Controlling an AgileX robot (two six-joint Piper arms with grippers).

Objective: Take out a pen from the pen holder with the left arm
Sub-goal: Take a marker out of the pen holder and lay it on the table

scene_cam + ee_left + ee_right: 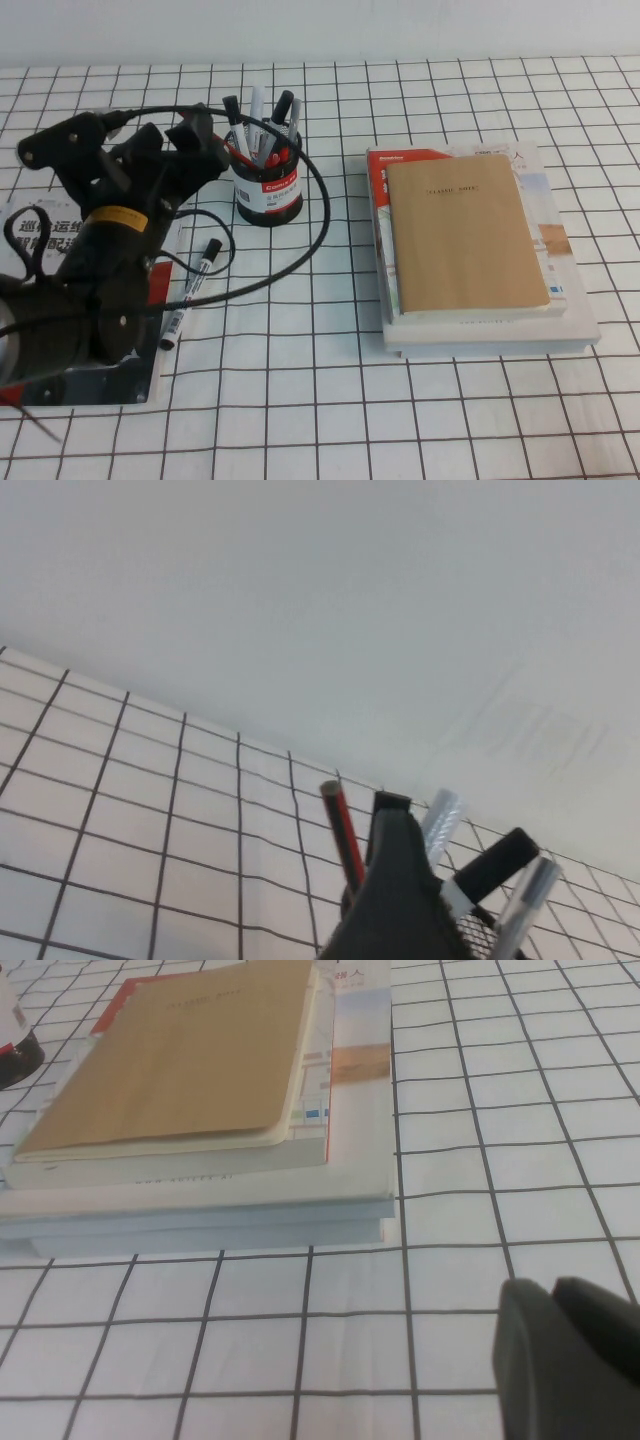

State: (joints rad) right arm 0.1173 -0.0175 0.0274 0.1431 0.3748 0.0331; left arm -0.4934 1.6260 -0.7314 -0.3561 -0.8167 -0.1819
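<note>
A black mesh pen holder (268, 195) with a red and white label stands at the back left of the table, with several pens and markers (262, 118) upright in it. A white marker with a black cap (192, 290) lies flat on the cloth in front of it, touching nothing. My left gripper (178, 137) hovers just left of the holder, open and empty. In the left wrist view one dark finger (400, 890) fills the foreground, with the pens (490, 865) and the mesh rim (490, 942) right behind it. My right gripper (553, 1305) is shut, low over bare cloth.
A stack of books (470, 240) with a brown notebook on top lies right of centre; it also shows as the stack of books (190, 1070) ahead of the right gripper. A printed sheet (30, 225) lies under the left arm. A black cable (315, 215) loops past the holder.
</note>
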